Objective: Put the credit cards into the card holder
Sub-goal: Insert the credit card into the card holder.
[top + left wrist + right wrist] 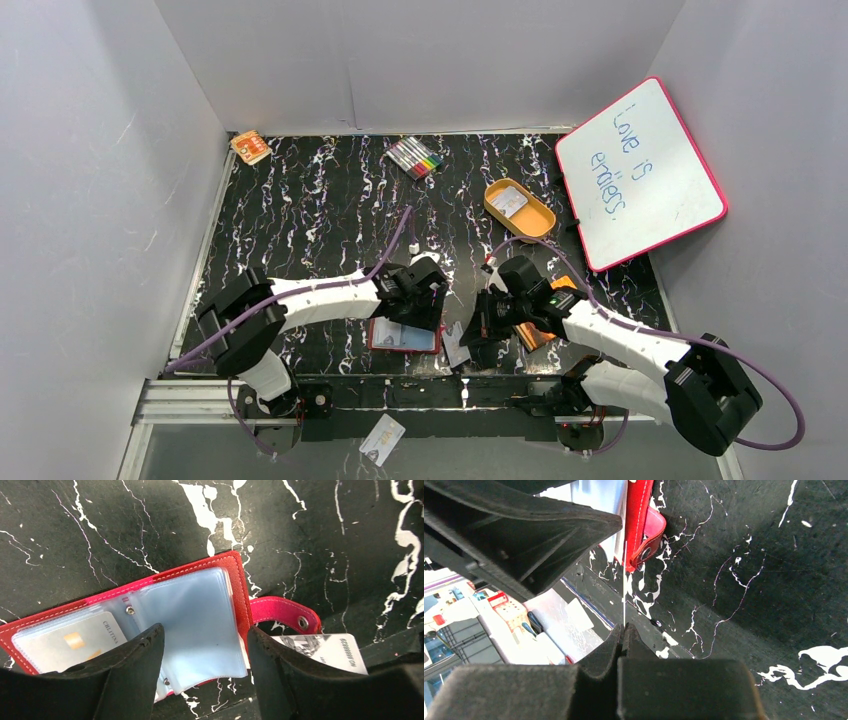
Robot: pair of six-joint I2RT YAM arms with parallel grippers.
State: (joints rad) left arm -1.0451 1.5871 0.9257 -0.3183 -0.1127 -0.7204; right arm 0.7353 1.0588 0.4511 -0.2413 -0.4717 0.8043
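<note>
Right hand (623,629) pinching credit card (624,580) edge-on, left hand (205,630) wide over open card holder (190,605)

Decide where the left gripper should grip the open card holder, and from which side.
Probably the stack of clear sleeves, from above. The card holder lies open and flat on the table, so its red cover gives no edge to pinch, while the sleeves bulge up off it, straddled by the open left gripper.
</note>
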